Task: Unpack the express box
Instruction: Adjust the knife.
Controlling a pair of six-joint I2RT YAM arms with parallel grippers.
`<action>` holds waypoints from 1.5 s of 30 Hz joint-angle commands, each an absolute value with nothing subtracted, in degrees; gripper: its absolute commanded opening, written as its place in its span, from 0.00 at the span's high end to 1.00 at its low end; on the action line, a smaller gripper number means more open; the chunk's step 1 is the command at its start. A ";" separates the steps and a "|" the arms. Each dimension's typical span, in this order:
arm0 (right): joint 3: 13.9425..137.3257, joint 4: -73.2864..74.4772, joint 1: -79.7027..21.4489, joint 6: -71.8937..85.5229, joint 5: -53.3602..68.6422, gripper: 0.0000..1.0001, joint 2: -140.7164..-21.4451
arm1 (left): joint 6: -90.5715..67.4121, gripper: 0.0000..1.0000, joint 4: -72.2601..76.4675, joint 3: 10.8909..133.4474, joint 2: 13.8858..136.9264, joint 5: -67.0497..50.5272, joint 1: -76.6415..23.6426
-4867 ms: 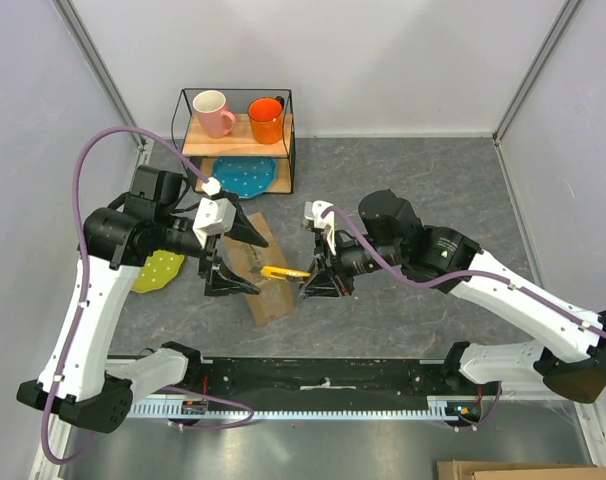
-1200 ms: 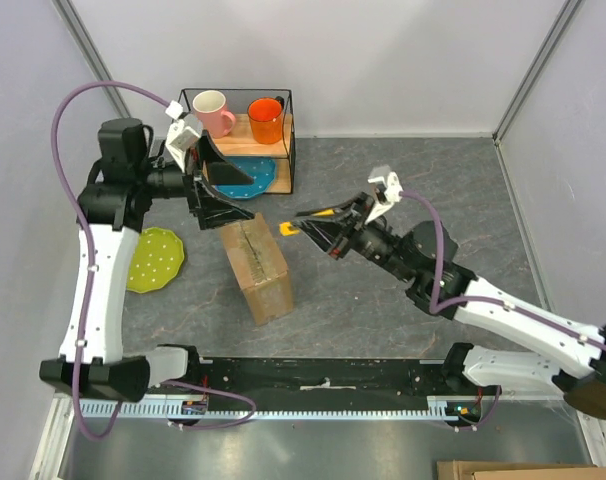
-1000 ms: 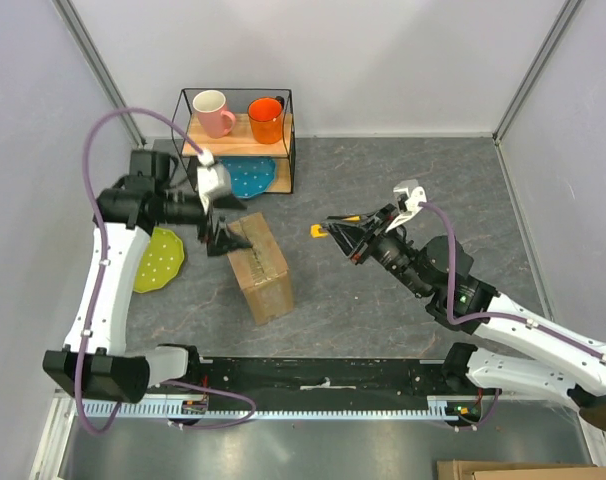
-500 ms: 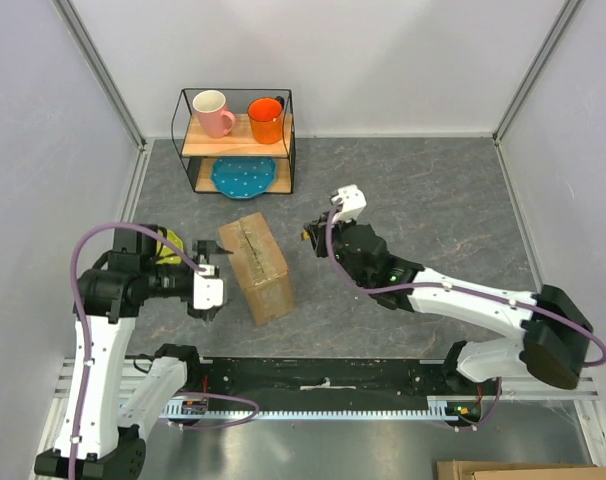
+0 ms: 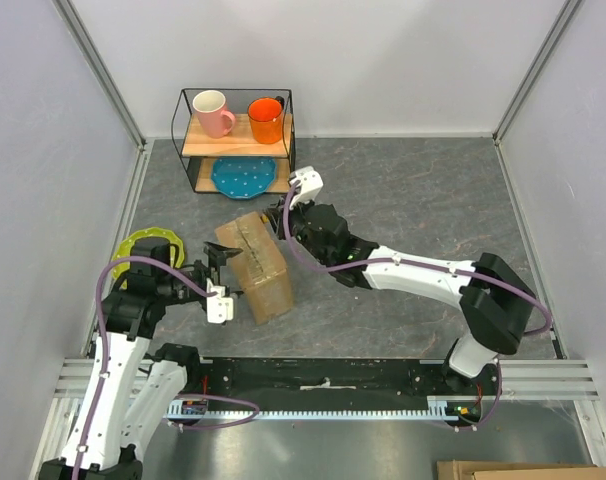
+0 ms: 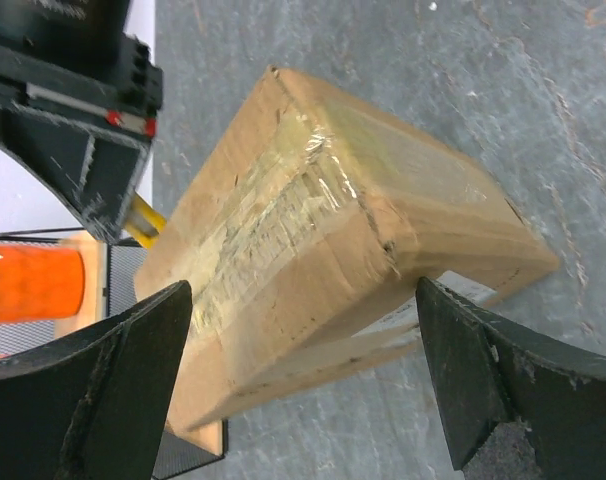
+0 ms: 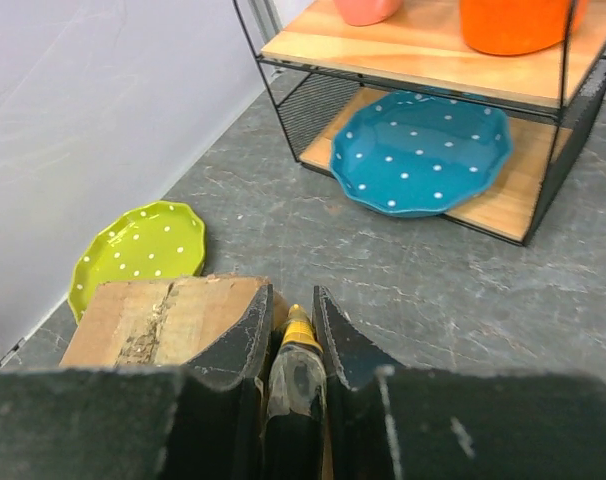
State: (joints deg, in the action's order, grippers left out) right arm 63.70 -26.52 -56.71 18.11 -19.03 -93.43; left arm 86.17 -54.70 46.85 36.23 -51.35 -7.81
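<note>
Pinching a yellow knife (image 7: 297, 338) at the box (image 5: 255, 262) far end, our right gripper (image 7: 291, 300) looks set to slit tape (image 6: 283, 210) | left gripper (image 6: 298, 290) wide, alongside to steady.

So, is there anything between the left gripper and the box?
Nothing visible. The open left gripper faces the box directly. The right gripper, shut on a yellow cutter, is at the box's far end, out of that path.

Orange mug (image 6: 33, 283) blurred, cut by frame edge; yellow item (image 7: 297, 328) mostly hidden inside right tool (image 7: 291, 298).
</note>
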 commanded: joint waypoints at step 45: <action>40.25 -15.72 -55.63 58.53 -26.28 1.00 -55.54 | 50.98 0.15 -27.41 41.13 38.06 -33.92 -22.68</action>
State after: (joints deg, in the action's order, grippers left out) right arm 38.94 -10.81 -55.29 55.29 -29.50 -53.17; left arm 55.88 -29.87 40.84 38.76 -34.37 -22.28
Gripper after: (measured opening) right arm 0.217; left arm 0.818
